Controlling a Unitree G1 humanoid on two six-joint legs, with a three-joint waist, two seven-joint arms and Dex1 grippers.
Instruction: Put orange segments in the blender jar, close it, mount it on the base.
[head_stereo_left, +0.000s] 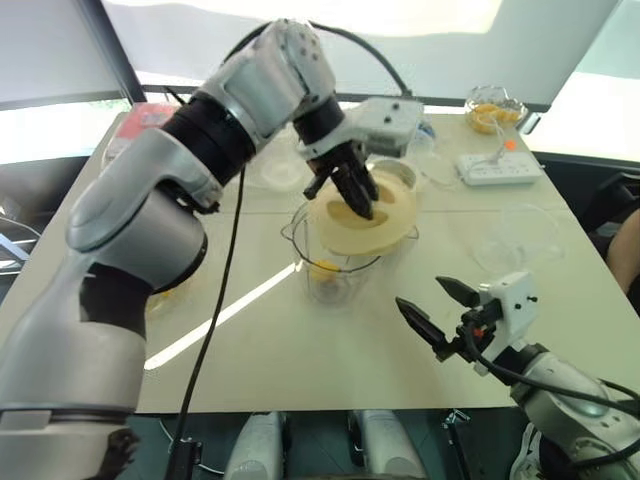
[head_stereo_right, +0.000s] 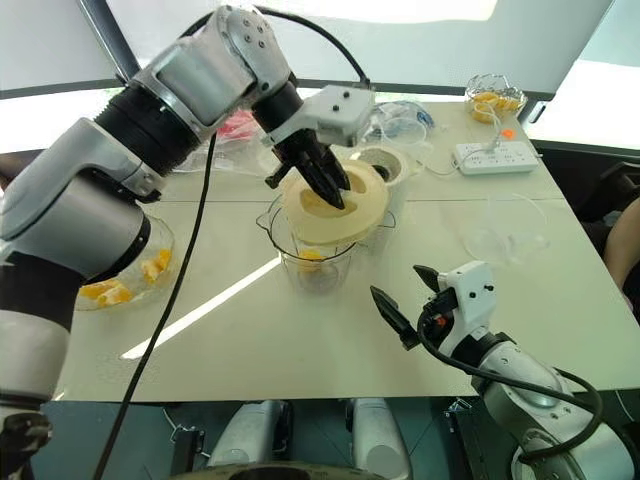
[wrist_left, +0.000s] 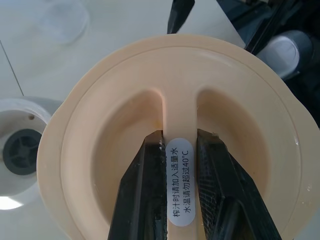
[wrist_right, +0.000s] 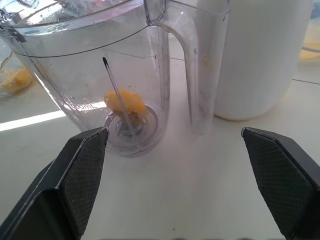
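Down on the pale cream rectangular table (head_stereo_left: 300, 350): clear plastic blender jar (head_stereo_left: 335, 272) at centre, white cylindrical base (wrist_right: 255, 55) just behind, then white power strip (head_stereo_left: 497, 168) and glass bowl of orange segments (head_stereo_left: 495, 108) far right.

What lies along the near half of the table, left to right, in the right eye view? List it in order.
Glass bowl of orange segments → blender jar under its lid → right gripper → empty clear bowl.

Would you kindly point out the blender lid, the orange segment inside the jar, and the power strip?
blender lid (wrist_left: 250, 125): left wrist view, recessed top beside its grip ridge.
orange segment (wrist_right: 125, 104): right wrist view, the middle of its flesh.
power strip (head_stereo_left: 498, 168): left eye view, middle of its white top.
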